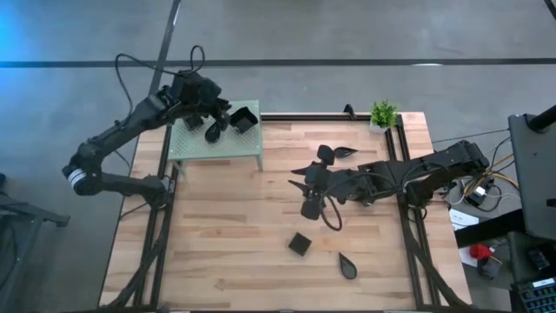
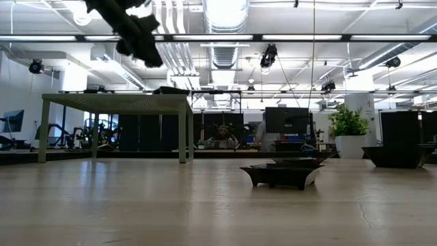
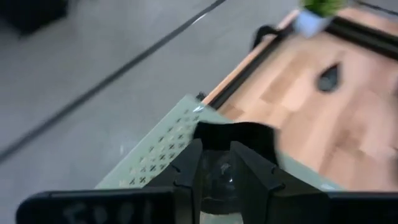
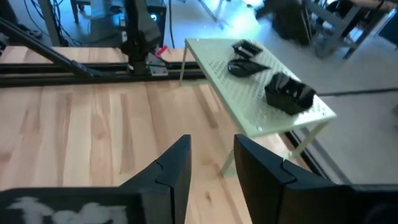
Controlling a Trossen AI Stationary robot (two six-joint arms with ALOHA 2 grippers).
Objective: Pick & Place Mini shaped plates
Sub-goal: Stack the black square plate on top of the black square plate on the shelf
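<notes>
The green perforated stand point(image 1: 221, 149) is at the table's far left. On it lie two square black plates point(image 1: 244, 119) and a leaf-shaped one point(image 1: 211, 132); in the right wrist view these are the square plates point(image 4: 289, 92) and a leaf plate point(image 4: 245, 67). My left gripper point(image 1: 215, 120) hovers above the stand, open; a square plate point(image 3: 245, 138) lies just beyond its fingertips point(image 3: 217, 165). My right gripper point(image 1: 304, 184) hangs over the table's middle, open and empty point(image 4: 211, 152), pointing toward the stand. More plates rest on the wood: a square one point(image 1: 300, 244) and leaf ones point(image 1: 347, 265), point(image 1: 346, 151).
A small potted plant point(image 1: 383, 114) stands at the far right corner. Other black plates lie under and beside my right arm point(image 1: 310, 209). In the low view a square plate point(image 2: 280, 175) sits mid-table. Bare wood spreads along the near left part of the table point(image 1: 208, 252).
</notes>
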